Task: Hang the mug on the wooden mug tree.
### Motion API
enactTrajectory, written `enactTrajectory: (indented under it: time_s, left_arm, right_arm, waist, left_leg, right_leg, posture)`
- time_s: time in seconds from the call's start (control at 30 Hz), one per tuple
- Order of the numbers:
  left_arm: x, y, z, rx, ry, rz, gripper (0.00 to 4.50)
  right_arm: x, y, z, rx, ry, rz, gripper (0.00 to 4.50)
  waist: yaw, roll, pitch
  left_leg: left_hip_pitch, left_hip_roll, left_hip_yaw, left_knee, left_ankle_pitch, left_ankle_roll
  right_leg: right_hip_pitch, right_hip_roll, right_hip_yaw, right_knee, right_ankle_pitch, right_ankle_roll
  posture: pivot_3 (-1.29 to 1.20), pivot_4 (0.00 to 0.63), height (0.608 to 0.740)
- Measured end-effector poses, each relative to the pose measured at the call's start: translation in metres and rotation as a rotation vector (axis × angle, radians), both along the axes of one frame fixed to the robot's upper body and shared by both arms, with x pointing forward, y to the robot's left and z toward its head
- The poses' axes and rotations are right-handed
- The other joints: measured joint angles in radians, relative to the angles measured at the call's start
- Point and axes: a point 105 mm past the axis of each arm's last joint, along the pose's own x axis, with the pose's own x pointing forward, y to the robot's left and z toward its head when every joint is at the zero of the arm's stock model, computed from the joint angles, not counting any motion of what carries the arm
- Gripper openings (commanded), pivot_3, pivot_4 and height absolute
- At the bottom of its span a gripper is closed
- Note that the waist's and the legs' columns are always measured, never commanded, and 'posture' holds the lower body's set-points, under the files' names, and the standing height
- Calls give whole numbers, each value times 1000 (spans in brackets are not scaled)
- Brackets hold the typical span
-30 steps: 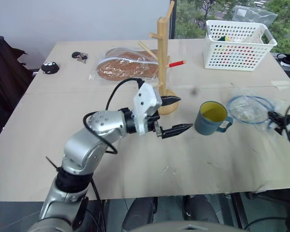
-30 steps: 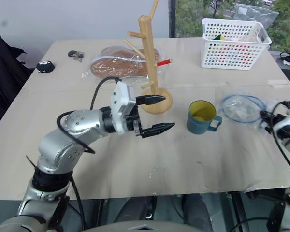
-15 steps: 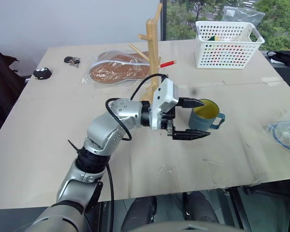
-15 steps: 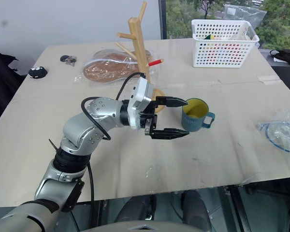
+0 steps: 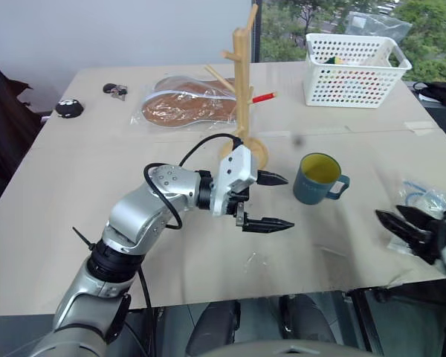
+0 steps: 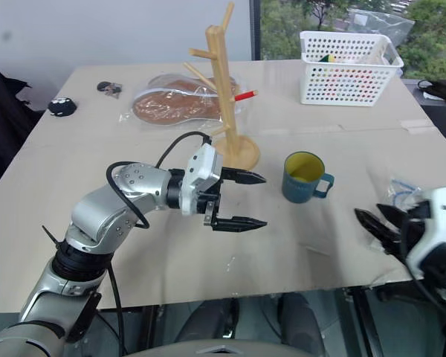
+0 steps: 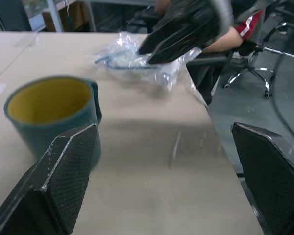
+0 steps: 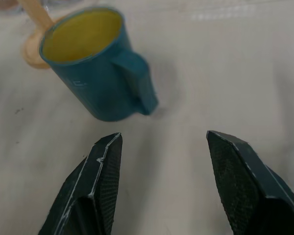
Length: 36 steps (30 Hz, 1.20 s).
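1. The mug [image 5: 317,178] stands upright on the surface [image 5: 82,216], near the wooden mug tree [image 5: 244,97], handle toward the right gripper [image 6: 377,225].
2. Left gripper [image 5: 276,201]: jaws released, empty, beside the mug.
3. Right gripper: jaws released, empty, facing the handle.

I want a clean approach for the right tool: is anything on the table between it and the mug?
Nothing visible: bare table lies between the open right tool and the mug, whose handle faces that tool.
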Motion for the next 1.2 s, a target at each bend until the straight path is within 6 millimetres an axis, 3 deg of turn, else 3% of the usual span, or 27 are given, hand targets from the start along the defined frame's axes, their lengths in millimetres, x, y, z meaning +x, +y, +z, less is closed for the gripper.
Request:
enactTrajectory:
  time_s: [0.1,0.3,0.5,1.2]
  left_arm:
    - [2,0,1,2,3,18,4500]
    - [3,-1,4,-4,3,42,4500]
    - [-4,-1,9,-2,-16,44,4500]
    - [7,4,9,-1,-50,197,4500]
  right_arm:
    - [15,14,-8,10,-25,-33,2697]
    - [38,21,-16,5,-72,-136,2697]
    - [51,19,-45,-23,-41,-203,2697]
    - [82,27,-41,2,-154,-177,2697]
  waist:
    - [4,0,0]
    - [5,0,0]
    - [2,1,0]
    - [-20,1,0]
  left_leg:
    - [-1,0,0,-2,2,-4]
    - [-2,0,0,-3,2,-5]
    - [-1,0,0,-3,2,-5]
    - [0,-1,0,-3,3,-5]
  right_leg:
    - [-2,0,0,1,0,0]
    - [-4,0,0,0,0,0]
    - [-3,0,1,1,0,0]
    - [-3,1,1,2,0,0]
  posture:
    - [0,150,740]
    - [0,150,740]
    - [0,150,740]
    - [0,150,740]
